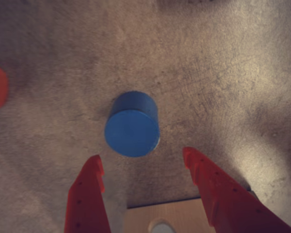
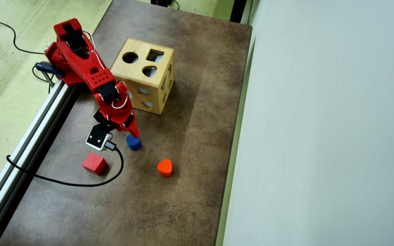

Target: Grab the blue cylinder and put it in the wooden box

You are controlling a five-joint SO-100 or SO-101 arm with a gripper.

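A: Status on your end?

B: I'm holding my gripper (image 1: 143, 162) part open, nothing between the fingers (image 1: 89, 194). In the wrist view I'm seeing both red tips at the bottom of the frame and the blue cylinder (image 1: 132, 127) just beyond them, roughly centred on the gap, maybe a touch toward the left finger. Not touching it on either side.

A: How's the cyl sitting?

B: Upright on the brown table (image 2: 190, 136), flat round face up, long axis vertical. So I'm thinking the approach is straight fwd and down along my pointing direction; no wrist twist needed, since a round body grips the same from any angle.

A: And from above?

B: In the overhead view my gripper (image 2: 134, 134) is hovering right over the near edge of the blue cylinder (image 2: 134, 142), arm reaching out from the base at the table's left rail.

A: The drop spot?

B: The wooden box (image 2: 142, 78) is standing behind me, near the base, top-face cutouts showing. I'm also catching its edge at the bottom of the wrist view.

A: Clutter?

B: Red cube (image 2: 94, 163) and orange heart (image 2: 165, 167) are lying farther out, both clear of my path.
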